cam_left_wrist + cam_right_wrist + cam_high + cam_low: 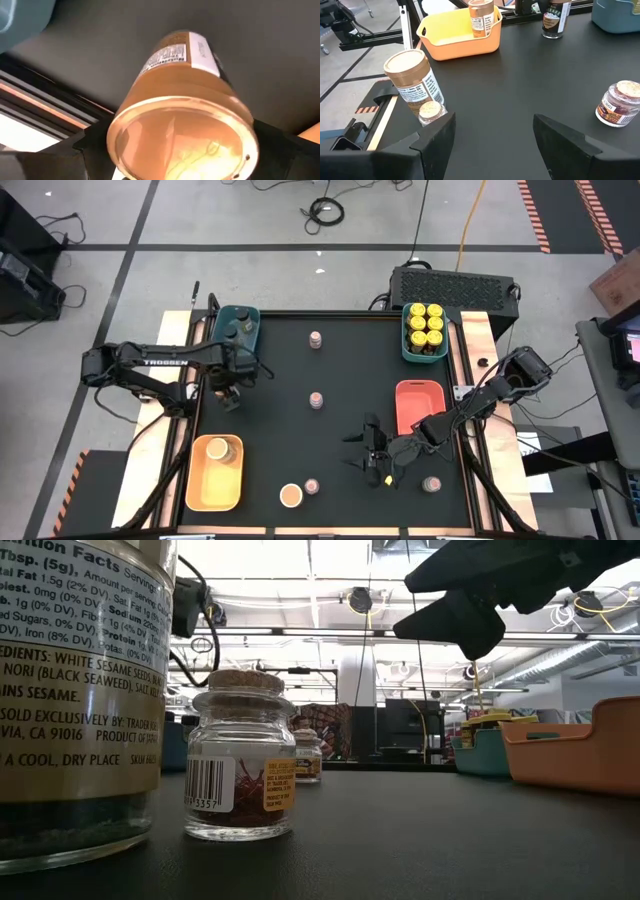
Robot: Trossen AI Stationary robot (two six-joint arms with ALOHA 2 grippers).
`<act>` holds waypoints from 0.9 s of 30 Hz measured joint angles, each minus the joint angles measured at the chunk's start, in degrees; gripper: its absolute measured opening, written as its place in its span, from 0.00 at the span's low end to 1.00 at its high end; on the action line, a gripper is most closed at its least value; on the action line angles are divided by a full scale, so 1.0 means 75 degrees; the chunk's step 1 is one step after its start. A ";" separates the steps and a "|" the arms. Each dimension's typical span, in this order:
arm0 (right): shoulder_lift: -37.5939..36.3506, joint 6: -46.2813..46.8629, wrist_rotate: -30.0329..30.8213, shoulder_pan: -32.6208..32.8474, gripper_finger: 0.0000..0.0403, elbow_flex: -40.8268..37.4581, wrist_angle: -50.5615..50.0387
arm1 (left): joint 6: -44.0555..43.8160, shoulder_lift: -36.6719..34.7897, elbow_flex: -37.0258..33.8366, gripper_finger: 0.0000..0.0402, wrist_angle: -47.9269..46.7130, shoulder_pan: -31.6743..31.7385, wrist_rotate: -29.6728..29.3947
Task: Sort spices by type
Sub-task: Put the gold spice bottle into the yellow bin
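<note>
1. left gripper (231, 395) near the table's left edge, jaws closed on a tan-lidded jar (182, 130), apparently bound for the yellow tray (196, 490).
2. right gripper (371, 452) near the front edge, jaws apart, holding nothing, between loose jars.

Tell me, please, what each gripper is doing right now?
Left gripper: closed on a tan-lidded jar.
Right gripper: open, holding nothing, above the table.

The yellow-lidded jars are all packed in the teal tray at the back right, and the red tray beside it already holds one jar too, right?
Not quite. The high view shows the yellow-lidded jars packed in the teal tray at the back right, but the red tray beside it holds nothing.
</note>
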 joint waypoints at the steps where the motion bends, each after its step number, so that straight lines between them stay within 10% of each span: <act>1: 0.0000 0.0003 0.0000 0.0000 0.65 0.0000 0.0000 | 0.0066 0.0000 -0.0015 0.85 -0.0002 0.0000 -0.0002; 27: 0.0000 0.0003 0.0045 -0.0003 0.65 0.0000 -0.0073 | 0.0420 -0.0032 0.0003 0.69 0.0136 0.0000 0.0292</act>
